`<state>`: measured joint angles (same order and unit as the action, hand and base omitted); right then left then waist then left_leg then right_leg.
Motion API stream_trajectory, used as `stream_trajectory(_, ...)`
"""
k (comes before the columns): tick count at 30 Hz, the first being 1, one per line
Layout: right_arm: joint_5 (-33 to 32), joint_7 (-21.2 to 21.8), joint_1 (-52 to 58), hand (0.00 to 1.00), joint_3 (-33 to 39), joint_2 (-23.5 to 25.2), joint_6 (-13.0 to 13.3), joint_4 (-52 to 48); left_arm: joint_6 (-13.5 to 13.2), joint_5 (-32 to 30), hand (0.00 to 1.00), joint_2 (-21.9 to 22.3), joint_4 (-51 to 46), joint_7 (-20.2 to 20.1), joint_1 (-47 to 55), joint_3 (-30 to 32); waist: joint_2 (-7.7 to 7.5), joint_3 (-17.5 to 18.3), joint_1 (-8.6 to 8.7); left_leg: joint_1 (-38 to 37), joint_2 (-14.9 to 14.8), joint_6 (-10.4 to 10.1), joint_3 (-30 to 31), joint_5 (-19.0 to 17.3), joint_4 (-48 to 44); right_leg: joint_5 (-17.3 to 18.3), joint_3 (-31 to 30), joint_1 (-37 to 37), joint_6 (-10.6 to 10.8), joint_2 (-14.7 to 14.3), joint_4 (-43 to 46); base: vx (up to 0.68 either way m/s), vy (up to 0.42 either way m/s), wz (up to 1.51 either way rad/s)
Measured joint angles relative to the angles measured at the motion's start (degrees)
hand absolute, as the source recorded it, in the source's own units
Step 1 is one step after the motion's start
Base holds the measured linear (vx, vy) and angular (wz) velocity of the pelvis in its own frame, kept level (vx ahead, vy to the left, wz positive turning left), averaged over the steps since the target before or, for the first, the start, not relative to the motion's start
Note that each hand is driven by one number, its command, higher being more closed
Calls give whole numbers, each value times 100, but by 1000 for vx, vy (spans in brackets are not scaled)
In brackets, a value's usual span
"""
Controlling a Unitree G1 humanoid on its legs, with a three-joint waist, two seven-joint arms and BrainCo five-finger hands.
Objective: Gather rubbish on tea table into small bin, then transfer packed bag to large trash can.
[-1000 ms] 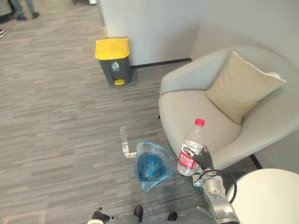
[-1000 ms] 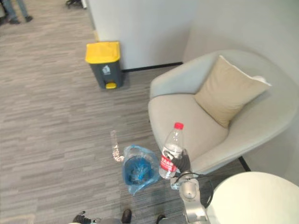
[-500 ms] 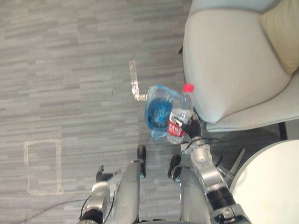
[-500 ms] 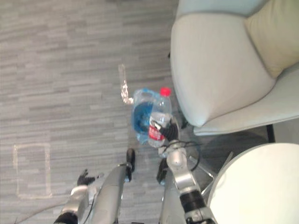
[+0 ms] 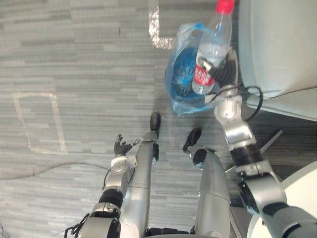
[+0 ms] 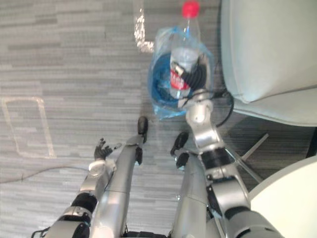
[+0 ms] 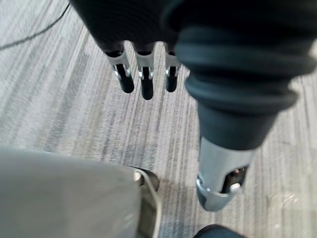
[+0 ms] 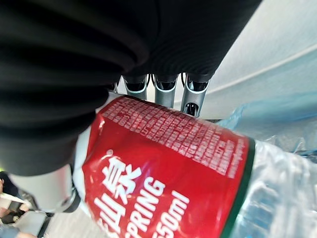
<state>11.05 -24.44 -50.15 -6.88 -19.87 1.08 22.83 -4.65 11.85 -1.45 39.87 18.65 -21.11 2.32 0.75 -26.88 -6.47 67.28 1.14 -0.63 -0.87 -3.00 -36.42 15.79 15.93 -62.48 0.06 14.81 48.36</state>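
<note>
A clear plastic water bottle (image 5: 210, 47) with a red cap and red label stands upright in my right hand (image 5: 224, 73), whose fingers curl round its lower half. In the right wrist view the red label of the bottle (image 8: 168, 173) lies against the fingers (image 8: 163, 89). The bottle hangs right over the small bin (image 5: 184, 82), a round bin lined with a blue plastic bag, standing on the carpet beside the armchair. My left hand (image 5: 120, 148) hangs low at my side with fingers (image 7: 143, 79) straight and nothing in it.
A light grey armchair (image 5: 282, 44) stands close to the right of the bin. The white round tea table (image 6: 292, 198) shows its edge at the lower right. Tape marks (image 5: 39, 121) lie on the grey carpet to the left.
The camera has tilted further down, so the whole scene has shifted. My right hand has carried the bottle from beside the bin to over its opening.
</note>
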Motion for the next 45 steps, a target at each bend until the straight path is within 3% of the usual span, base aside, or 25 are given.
stream_trajectory(6,-118,-38,-346,100,0,-39,-12,611,-98,85,0,1,-114,-2,-112,-42,0,0,-36,354,32,-19,9,13,-82,14,-14,-361,2,48,151,-12,4,5)
stream_trajectory(7,-127,-38,-346,0,-1,-39,-11,682,-127,85,0,0,-114,-2,-115,-48,0,0,-35,370,32,-30,10,7,-82,14,-13,-377,2,47,154,0,0,0)
stream_trajectory(17,-201,-44,-307,0,211,7,-42,949,-132,95,0,-42,-114,-4,-242,-107,-7,16,-34,550,-32,1,-18,26,-259,29,-41,-541,-25,13,256,-16,7,-2)
stream_trajectory(22,-178,-45,31,0,171,18,-31,466,-117,85,0,-83,-111,-1,-241,-124,-10,25,-30,542,-84,1,-31,25,-279,5,-40,-544,-70,-20,284,-66,11,-5)
stream_trajectory(34,967,397,915,0,-604,43,18,88,-12,63,0,-287,10,-11,-137,-168,-77,196,1,446,-351,-52,-129,66,-225,-142,-88,-529,-225,-259,115,-71,3,-12)
stream_trajectory(45,1707,659,799,0,-1140,401,-12,1453,-67,64,0,-355,177,-12,-128,-226,-136,238,6,274,-390,-63,-213,196,242,-282,-39,-402,-227,-305,-271,-46,7,1)
